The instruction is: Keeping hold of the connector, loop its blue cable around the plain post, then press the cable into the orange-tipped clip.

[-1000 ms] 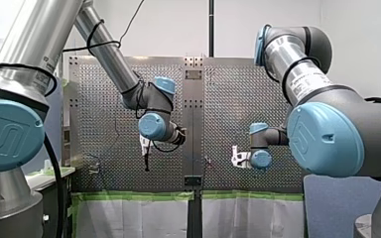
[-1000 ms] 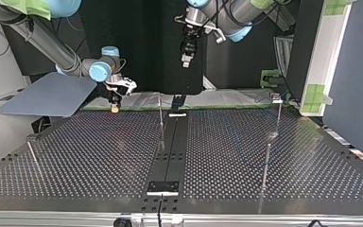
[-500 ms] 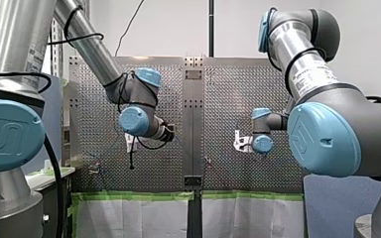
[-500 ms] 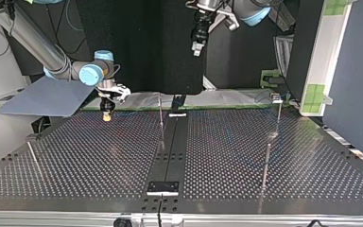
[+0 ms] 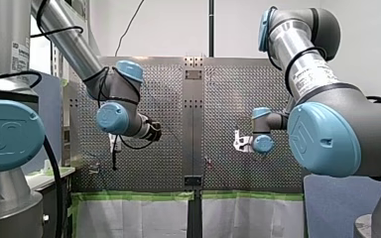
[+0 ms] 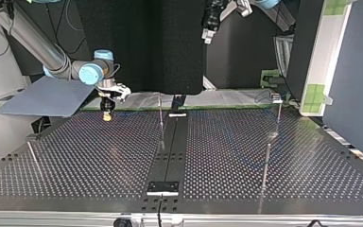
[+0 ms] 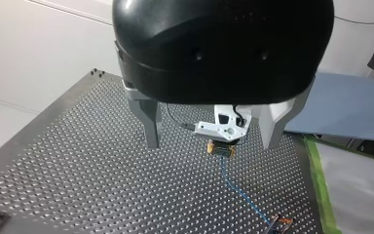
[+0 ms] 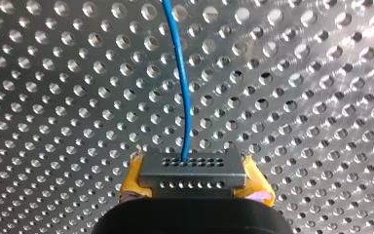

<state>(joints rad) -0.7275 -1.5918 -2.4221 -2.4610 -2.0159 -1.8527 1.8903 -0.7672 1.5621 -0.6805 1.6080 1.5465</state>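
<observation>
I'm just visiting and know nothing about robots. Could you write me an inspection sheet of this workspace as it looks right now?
Surface: perforated metal table with a dark strip down its middle.
Job's things: connector; thin upright posts; orange-tipped fitting where the cable leads.
Clutter: nothing seen.
Hands: my right hand is shut on the connector between yellow pads; my left hand is raised, open and empty.
Cables: blue cable runs from the connector to the fitting, round no post.
Surroundings: green tape on a white panel; grey board beside the table.
</observation>
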